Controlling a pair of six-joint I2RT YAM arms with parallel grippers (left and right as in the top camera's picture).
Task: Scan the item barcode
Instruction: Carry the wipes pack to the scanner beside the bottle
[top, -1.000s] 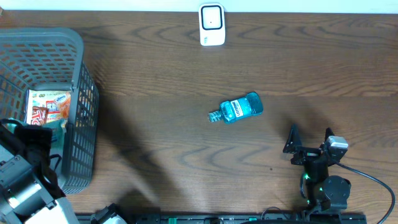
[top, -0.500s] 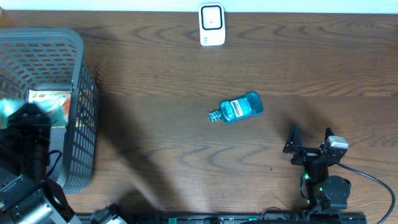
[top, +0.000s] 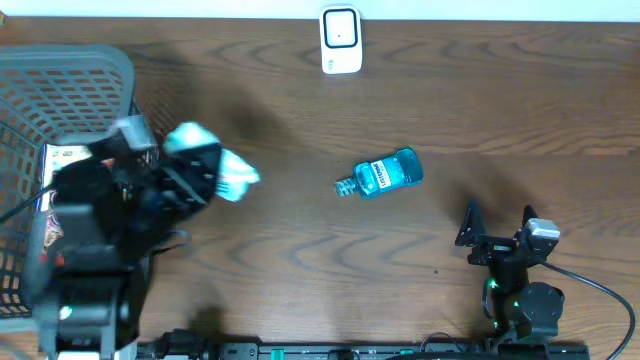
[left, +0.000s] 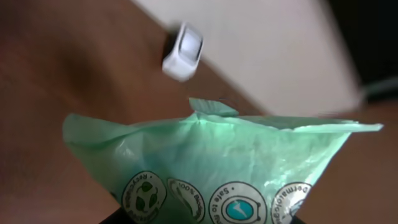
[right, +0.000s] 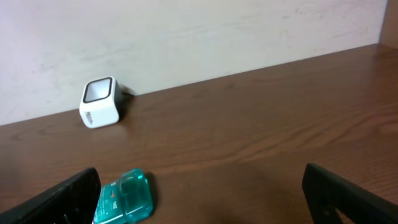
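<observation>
Scanner (top: 341, 40) common to all views

The green packet (left: 217, 155) is cropped below, blurred overhead.

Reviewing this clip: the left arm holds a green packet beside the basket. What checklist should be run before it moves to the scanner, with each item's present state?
1. Grip: left gripper is closed on the green packet. Ok.
2. Packet is clear of the basket, out past its right wall. Ok.
3. Scanner stands at the far edge with nothing in front of it. Ok.
4. Path: blue bottle lies to the right of the line to the scanner. Ok.
5. Barcode facing the scanner: only round icons show in the left wrist view. Cannot tell.
6. Right gripper is open, empty and well aside. Ok.
</observation>
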